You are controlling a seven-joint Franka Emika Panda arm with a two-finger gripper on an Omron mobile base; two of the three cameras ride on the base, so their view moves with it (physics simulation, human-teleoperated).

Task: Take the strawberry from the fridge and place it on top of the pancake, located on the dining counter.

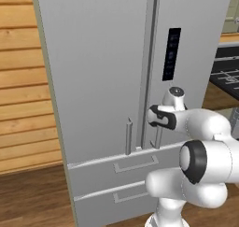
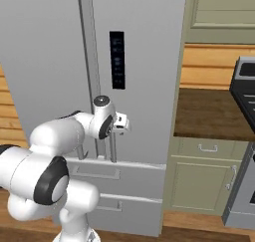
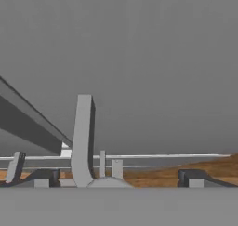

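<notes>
Tall light-grey fridge (image 1: 102, 81) shut, both doors and two lower drawers closed. Two-finger gripper (image 3: 116, 177) spread wide at right door's vertical bar handle (image 3: 82, 141), nothing pinched. Brown wooden counter (image 2: 209, 114) right, wood floor near.

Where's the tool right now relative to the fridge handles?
The tool is close against the closed fridge, at the upper end of the right door's handle, just above the drawers; in the hand view the handle stands between its fingertips.
</notes>
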